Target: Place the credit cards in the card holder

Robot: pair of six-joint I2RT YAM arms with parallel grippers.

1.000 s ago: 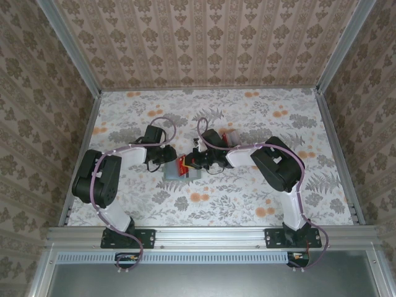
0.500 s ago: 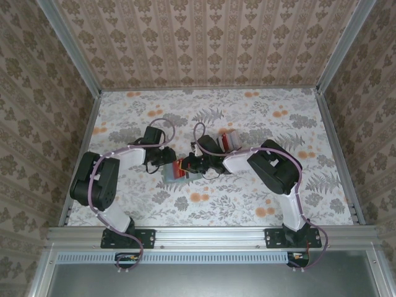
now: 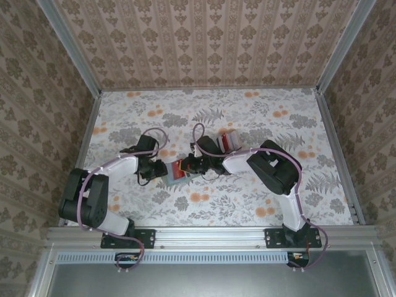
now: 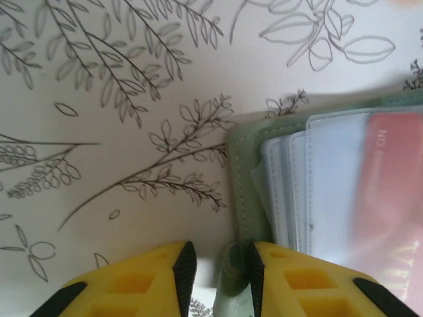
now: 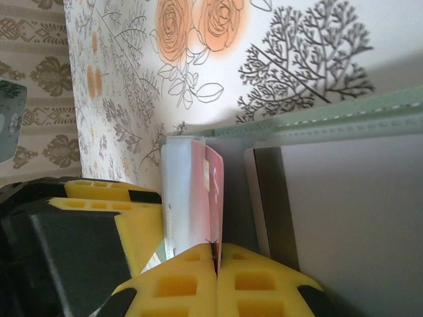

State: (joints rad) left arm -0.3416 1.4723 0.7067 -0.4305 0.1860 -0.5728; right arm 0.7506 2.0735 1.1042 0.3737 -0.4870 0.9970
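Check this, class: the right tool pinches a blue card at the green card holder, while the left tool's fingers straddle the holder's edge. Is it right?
No. The card in the right tool is red, not blue; the right wrist view shows it. The left tool straddles the edge of the green card holder.

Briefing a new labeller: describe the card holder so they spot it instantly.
On the floral table, look mid-table between the left hand and right hand. The card holder lies flat there: a plain grey-green stitched sleeve, unlike the red card over it.
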